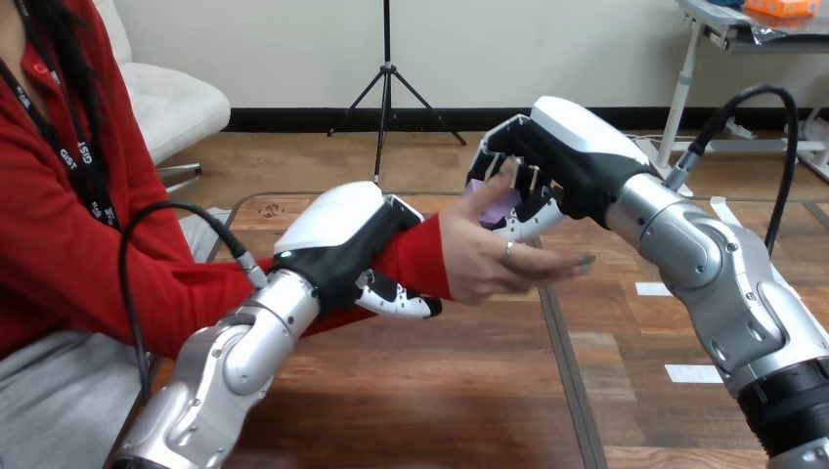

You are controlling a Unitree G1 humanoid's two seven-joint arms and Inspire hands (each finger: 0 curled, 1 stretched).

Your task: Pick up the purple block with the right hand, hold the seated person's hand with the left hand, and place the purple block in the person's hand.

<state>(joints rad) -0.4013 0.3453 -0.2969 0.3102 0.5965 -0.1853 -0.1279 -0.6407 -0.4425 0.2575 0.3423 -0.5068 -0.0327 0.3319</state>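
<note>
The left hand (342,233) curls round the person's wrist (426,256). The right hand (562,147), raised, grips the purple block (495,209).

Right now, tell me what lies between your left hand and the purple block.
Head view: the person's hand, between the left hand at its wrist and the purple block in the right hand.

left hand (337,242) grips person's wrist (416,260) | right hand (559,161) holds purple block (498,207)
</note>
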